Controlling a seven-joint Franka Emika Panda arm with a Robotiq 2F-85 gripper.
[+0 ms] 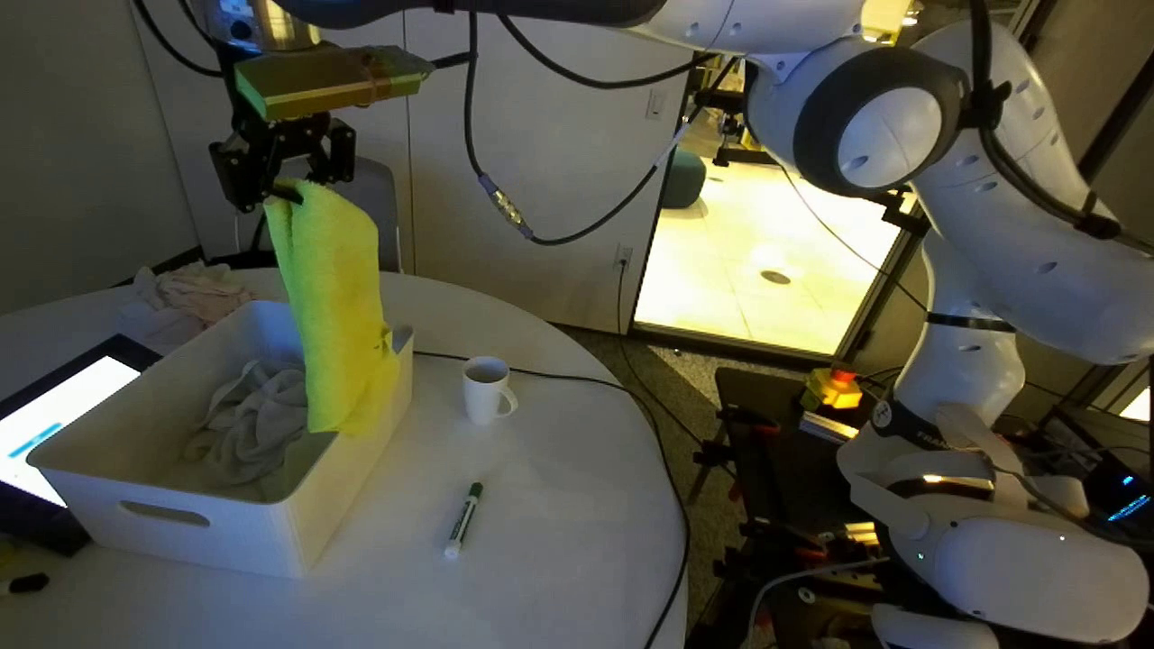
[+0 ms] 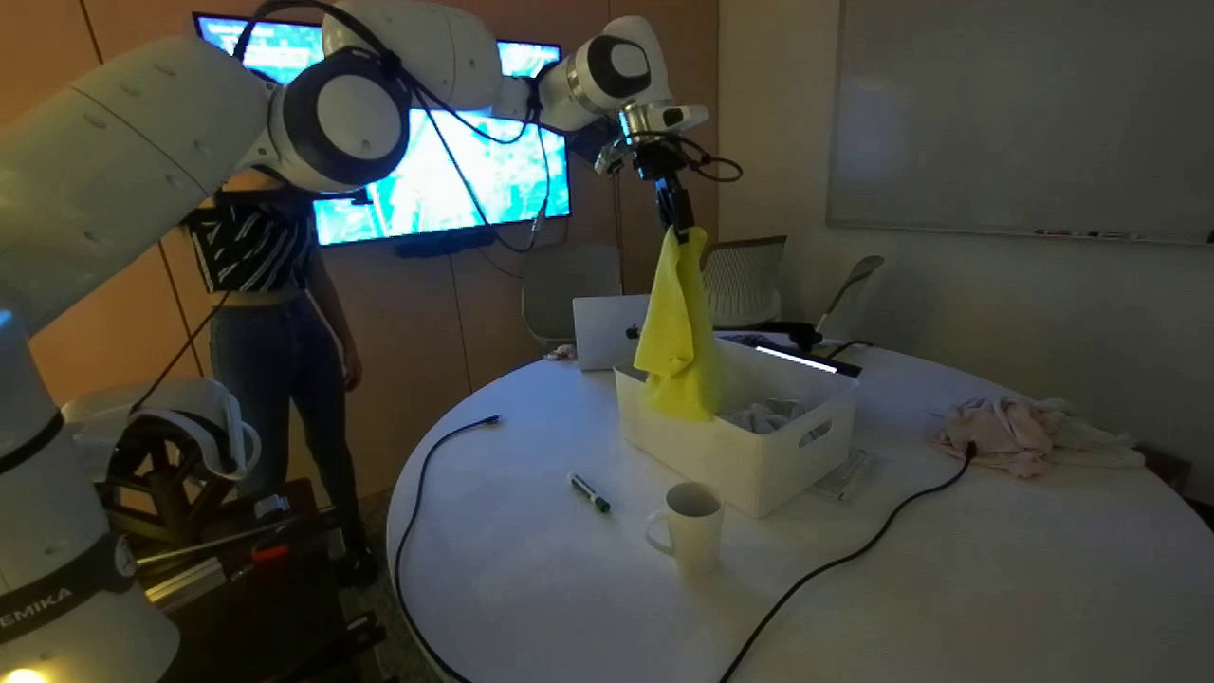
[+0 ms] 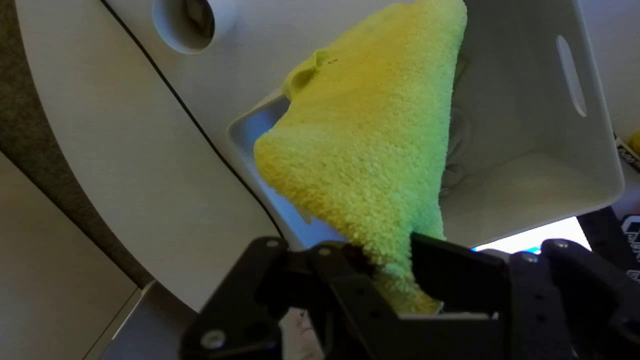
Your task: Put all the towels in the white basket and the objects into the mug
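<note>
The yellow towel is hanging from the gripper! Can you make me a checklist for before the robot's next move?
1. Gripper holding the yellow towel: ok, shut on it.
2. Yellow towel all inside the white basket: not ok, much of it hangs above the rim.
3. Crumpled cloth inside the basket: ok.
4. Mug upright on the table: ok, beside the basket.
5. Green-capped marker in the mug: not ok, it lies on the table.
6. What the mug holds: cannot tell.

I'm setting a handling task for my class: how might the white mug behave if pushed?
The white mug might tip if pushed high, standing taller than wide. Its smooth walls suggest it's rigid; upright, it probably won't roll.
</note>
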